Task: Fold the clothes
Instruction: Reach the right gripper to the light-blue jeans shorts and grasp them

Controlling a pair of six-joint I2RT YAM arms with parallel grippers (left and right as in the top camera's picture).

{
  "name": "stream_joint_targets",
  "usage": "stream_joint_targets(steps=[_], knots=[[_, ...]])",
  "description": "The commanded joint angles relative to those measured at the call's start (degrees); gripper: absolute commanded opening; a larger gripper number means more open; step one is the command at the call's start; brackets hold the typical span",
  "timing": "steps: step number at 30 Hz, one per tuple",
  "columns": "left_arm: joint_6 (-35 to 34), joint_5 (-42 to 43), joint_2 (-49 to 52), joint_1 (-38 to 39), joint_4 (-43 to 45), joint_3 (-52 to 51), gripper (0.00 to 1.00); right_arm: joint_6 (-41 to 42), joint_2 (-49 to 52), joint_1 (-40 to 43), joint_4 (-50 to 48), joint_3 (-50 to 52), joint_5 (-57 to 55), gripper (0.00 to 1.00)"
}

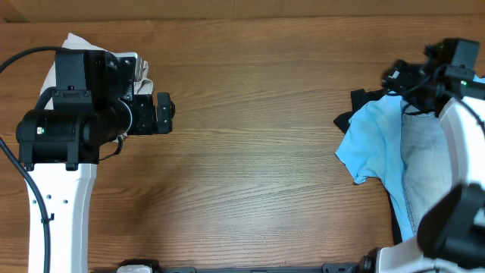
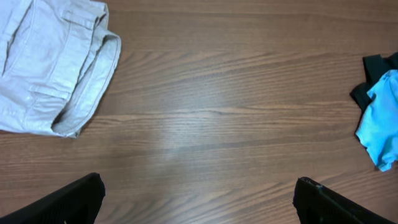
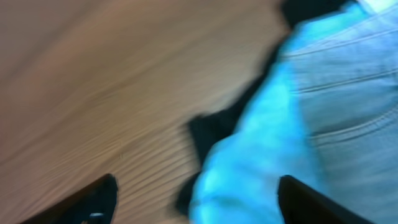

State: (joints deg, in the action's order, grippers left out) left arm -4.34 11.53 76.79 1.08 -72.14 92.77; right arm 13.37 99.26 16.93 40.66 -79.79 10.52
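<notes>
Shows left gripper [image 2: 198, 186] released above the table [image 2: 217, 124], beige shorts [image 2: 50, 68] nearby. Finds right gripper [image 3: 198, 186] released over blue T-shirt [image 3: 249, 168], beside denim shorts [image 3: 348, 93] and black garment [image 3: 211, 134].

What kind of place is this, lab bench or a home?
Most likely a robot lab bench, not a home: the left arm and right arm flank a wood-grain table, with laundry: beige shorts at one end, a sky-blue T-shirt and denim shorts piled at the other.
</notes>
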Motion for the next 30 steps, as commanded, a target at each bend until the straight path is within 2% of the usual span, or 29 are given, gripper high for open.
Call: stream_joint_targets(steps=[1, 6, 10, 12, 15, 17, 23, 27, 29, 30], knots=[[0.48, 0.98, 0.20, -0.31, -0.13, 1.62, 1.00, 0.11, 6.49, 2.80, -2.73, -0.96, -2.82, 0.78], [0.48, 0.98, 0.26, -0.31, -0.79, 1.62, 1.00, -0.28, 12.76, 3.41, -7.52, -0.96, -7.85, 0.77], [0.48, 0.98, 0.66, -0.31, -2.25, 1.60, 1.00, -1.64, 16.92, 3.39, -9.31, -0.96, -9.46, 0.72], [0.48, 0.98, 0.72, -0.31, -2.91, 1.57, 1.00, -1.60, 18.08, 3.39, -9.22, -0.96, -11.02, 0.64], [0.48, 0.98, 0.72, -0.31, -3.67, 1.57, 1.00, -1.60, 19.08, 3.41, -8.61, -0.96, -13.75, 0.58], [0.48, 0.96, 0.72, -0.31, -3.93, 1.57, 1.00, -1.57, 19.37, 3.41, -7.78, -0.96, -14.40, 0.49], [0.48, 0.98, 0.72, -0.31, -3.91, 1.57, 1.00, -1.60, 19.41, 3.41, -7.30, -0.96, -16.63, 0.48], [0.48, 0.98, 0.72, -0.31, -3.93, 1.57, 1.00, -1.62, 19.41, 3.43, -6.29, -0.96, -19.58, 0.37], [0.48, 0.98, 0.72, -0.31, -3.93, 1.57, 1.00, -1.60, 19.37, 3.74, -6.10, -0.98, -20.13, 0.22], [0.48, 0.98, 0.72, -0.31, -3.98, 1.57, 1.00, -1.55, 19.23, 3.96, -6.08, -0.98, -19.96, 0.20]])
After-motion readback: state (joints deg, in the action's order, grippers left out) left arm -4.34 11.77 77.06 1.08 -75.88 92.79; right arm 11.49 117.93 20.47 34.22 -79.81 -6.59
